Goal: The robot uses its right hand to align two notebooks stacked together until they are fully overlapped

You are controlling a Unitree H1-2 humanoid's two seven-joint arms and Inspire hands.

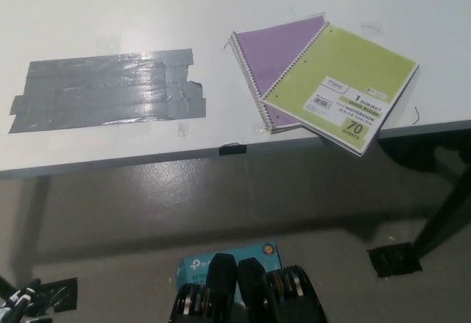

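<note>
Notebooks, green one [340, 91] skewed atop purple one [274, 47], lie at the white tabletop's [110, 14] near right edge, right of grey tape [107, 89]. Only the left hand's fingers are visible.

Wide bare stretch of white table [221, 14] lies open far and centre. At right, the green spiral notebook [342, 87] sits skewed atop the purple spiral notebook [274, 43], its corner overhanging the near edge. Flat grey tape patch [110, 87] lies at left.
</note>
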